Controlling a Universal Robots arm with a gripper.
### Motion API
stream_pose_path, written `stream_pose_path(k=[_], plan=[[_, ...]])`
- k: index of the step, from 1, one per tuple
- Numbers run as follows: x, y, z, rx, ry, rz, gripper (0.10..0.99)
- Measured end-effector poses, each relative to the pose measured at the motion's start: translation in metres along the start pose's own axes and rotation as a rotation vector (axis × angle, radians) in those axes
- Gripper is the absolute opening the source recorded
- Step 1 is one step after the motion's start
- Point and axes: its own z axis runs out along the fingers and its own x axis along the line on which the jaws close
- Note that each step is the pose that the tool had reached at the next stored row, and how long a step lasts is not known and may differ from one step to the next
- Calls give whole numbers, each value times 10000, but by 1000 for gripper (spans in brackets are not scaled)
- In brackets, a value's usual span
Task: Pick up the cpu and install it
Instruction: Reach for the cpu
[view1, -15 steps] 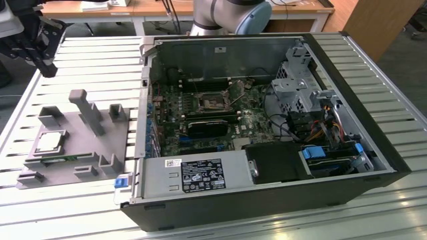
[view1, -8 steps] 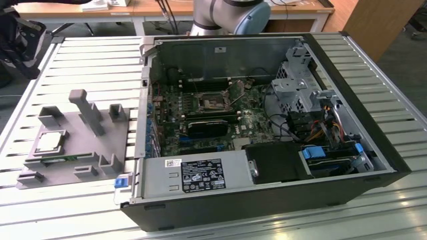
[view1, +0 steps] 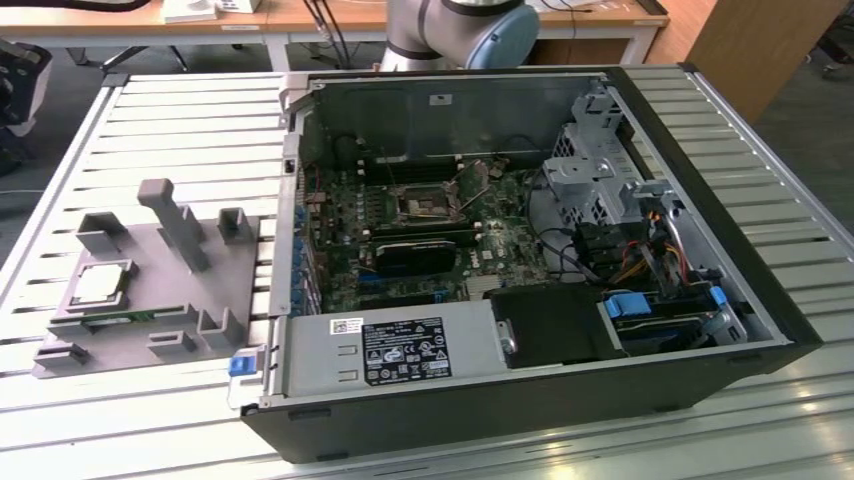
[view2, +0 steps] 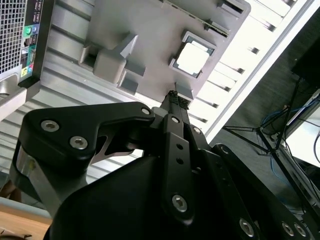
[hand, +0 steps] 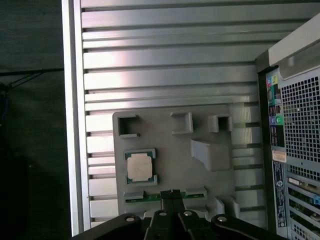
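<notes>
While the jaws are clenched on nothing over the grey tray (hand: 170, 155), the memory stick (hand: 142, 198) is seen nearest them, the cpu (hand: 139, 167) seated in its recess just beyond, by the edge of the table (hand: 150, 65); the computer case (view1: 534, 250) is set alongside.

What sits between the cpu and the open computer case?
In the exterior view, upright grey posts stand between the cpu and the computer case.

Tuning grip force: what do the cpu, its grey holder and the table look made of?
cpu: silver-grey metal lid, dull sheen, greenish board edge.
grey holder: likely plastic; uniform matte grey, blocky posts.
table: probably aluminium slats; bright glare streaks.
</notes>
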Motion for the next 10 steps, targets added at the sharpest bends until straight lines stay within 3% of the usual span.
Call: stream_pose_path(k=[10], plan=[[282,-22,12,5,73,4,106]])
